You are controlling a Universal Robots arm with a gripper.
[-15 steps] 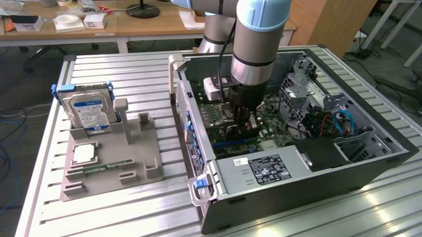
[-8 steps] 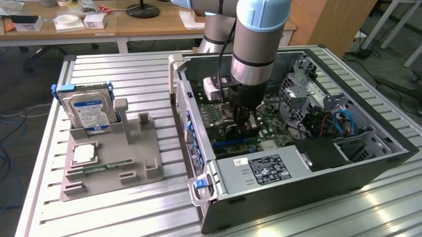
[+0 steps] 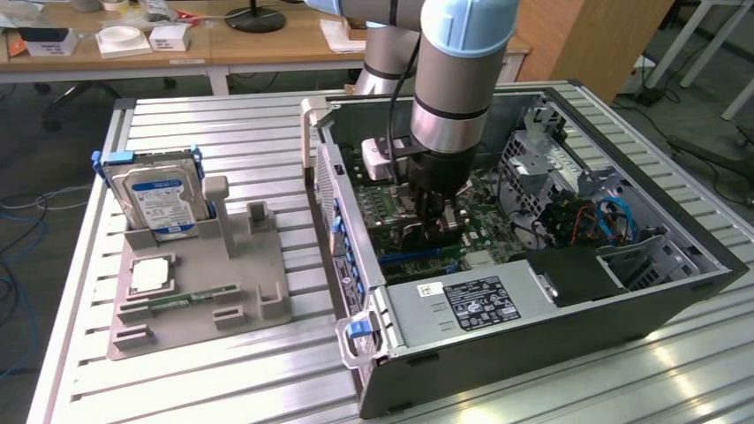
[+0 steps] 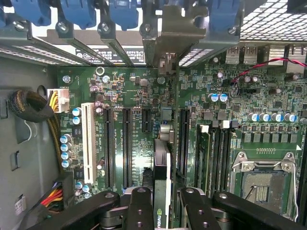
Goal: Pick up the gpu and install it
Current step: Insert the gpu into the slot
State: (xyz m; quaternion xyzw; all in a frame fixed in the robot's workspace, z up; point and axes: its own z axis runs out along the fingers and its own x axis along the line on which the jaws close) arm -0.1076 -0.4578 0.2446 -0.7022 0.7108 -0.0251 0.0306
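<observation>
The gpu (image 4: pixel 162 165) stands edge-on over the green motherboard (image 4: pixel 139 158), between two of the long black expansion slots. Its silver end bracket (image 4: pixel 173 36) reaches up to the case's rear slot openings. My gripper (image 4: pixel 163 211) is shut on the card's top edge, with one black finger (image 4: pixel 139 206) on each side. In the exterior view the gripper (image 3: pixel 430 228) is deep inside the open computer case (image 3: pixel 659 291), and the dark gpu (image 3: pixel 415 237) hangs below it. I cannot tell whether the card touches a slot.
Beside the case, a grey fixture (image 3: pixel 236 291) holds a blue-labelled hard drive (image 3: pixel 159 199), a processor chip (image 3: pixel 154 276) and a RAM stick (image 3: pixel 177 302). Inside the case are the power supply (image 3: pixel 471 305), drive cage (image 3: pixel 542 168), cable bundle (image 4: pixel 33 105) and empty CPU socket (image 4: pixel 261 184).
</observation>
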